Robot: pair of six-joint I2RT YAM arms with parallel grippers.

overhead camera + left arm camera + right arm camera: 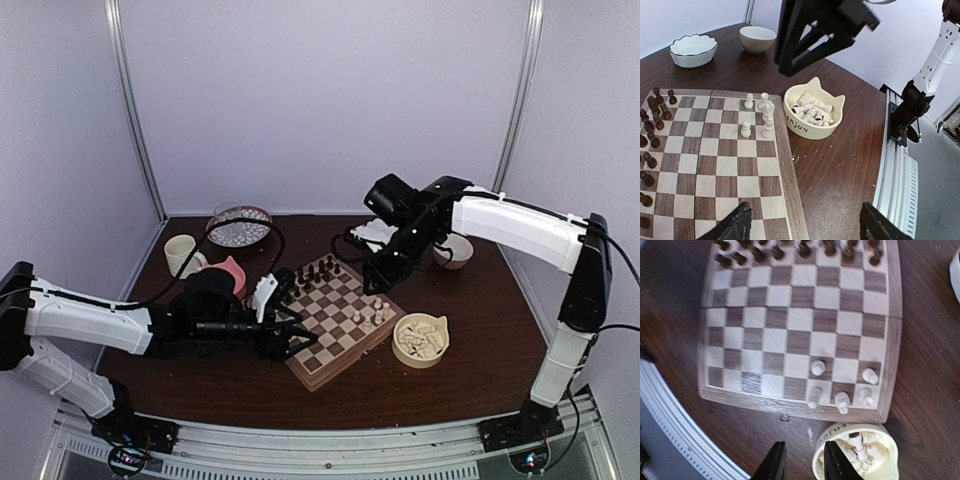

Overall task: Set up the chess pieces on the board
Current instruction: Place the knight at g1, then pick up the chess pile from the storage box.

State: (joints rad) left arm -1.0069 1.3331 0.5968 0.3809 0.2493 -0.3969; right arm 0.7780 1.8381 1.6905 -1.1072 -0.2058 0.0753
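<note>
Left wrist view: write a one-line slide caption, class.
Cream-white chess pieces stand at a corner of the chessboard beside a cat-eared bowl holding more.

Free: you can pass over the bare middle squares of the board (pixel 790 340) | Blocked: dark pieces (pixel 802 249) fill one end, white pieces (pixel 817 367) crowd the corner by the cat bowl (pixel 855 428)

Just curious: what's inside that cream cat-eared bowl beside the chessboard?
A heap of cream-white chess pieces fills the cream cat-eared bowl; lower pieces and its bottom are covered.
</note>
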